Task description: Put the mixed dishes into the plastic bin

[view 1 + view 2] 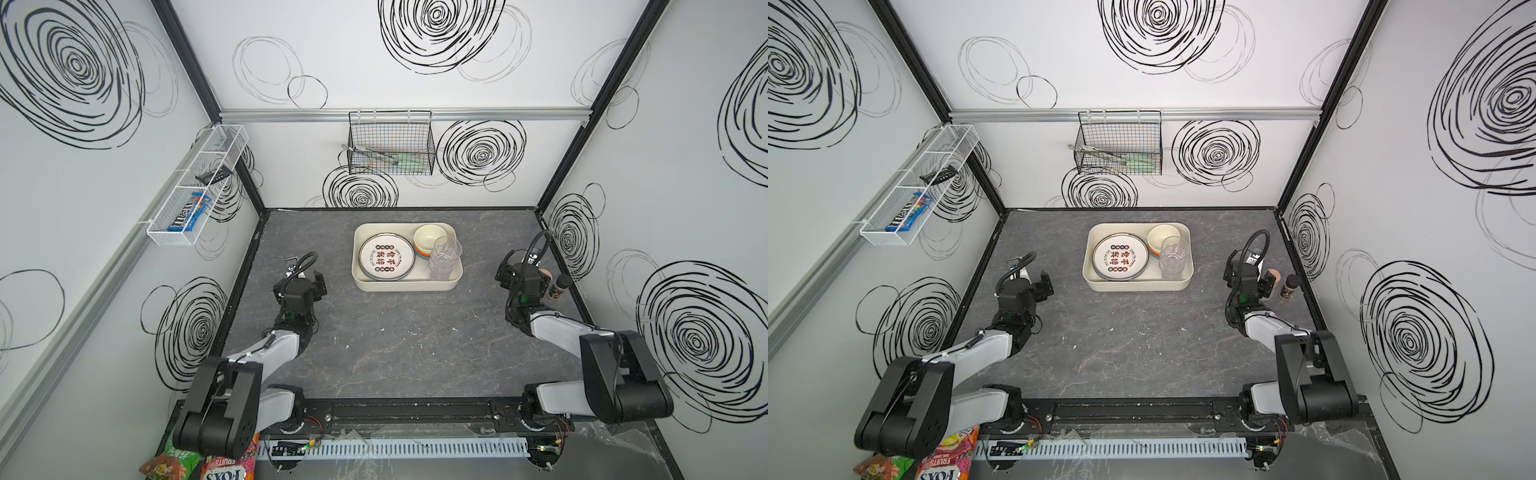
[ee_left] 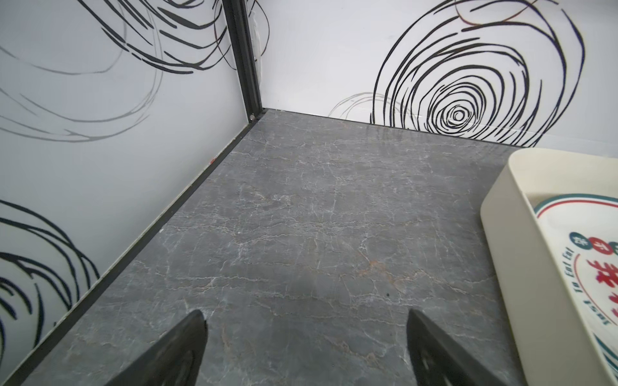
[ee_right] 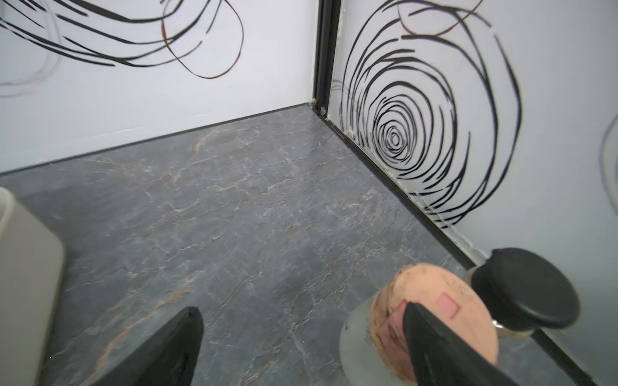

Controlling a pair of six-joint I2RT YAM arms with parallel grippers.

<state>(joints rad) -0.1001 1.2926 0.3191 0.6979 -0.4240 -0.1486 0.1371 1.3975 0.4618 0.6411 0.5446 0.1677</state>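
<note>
In both top views the cream plastic bin (image 1: 407, 286) (image 1: 1136, 286) sits at the middle back of the grey table. Inside it lie a stack of white plates with red characters (image 1: 386, 255) (image 1: 1120, 257), nested bowls with a cream one on top (image 1: 429, 237) (image 1: 1163, 237), and stacked clear cups (image 1: 445, 257) (image 1: 1173, 258). My left gripper (image 1: 305, 274) (image 2: 304, 317) hangs open over bare table left of the bin (image 2: 508, 234). My right gripper (image 1: 521, 270) (image 3: 301, 314) hangs open right of the bin (image 3: 26, 267), empty.
A pink-lidded jar (image 3: 441, 300) and a black-capped bottle (image 1: 559, 286) (image 3: 525, 290) stand by the right wall, beside my right gripper's outer finger. A black wire basket (image 1: 390, 145) and a white mesh rack (image 1: 195, 187) hang on the walls. Snack bags (image 1: 208, 463) lie at the front left.
</note>
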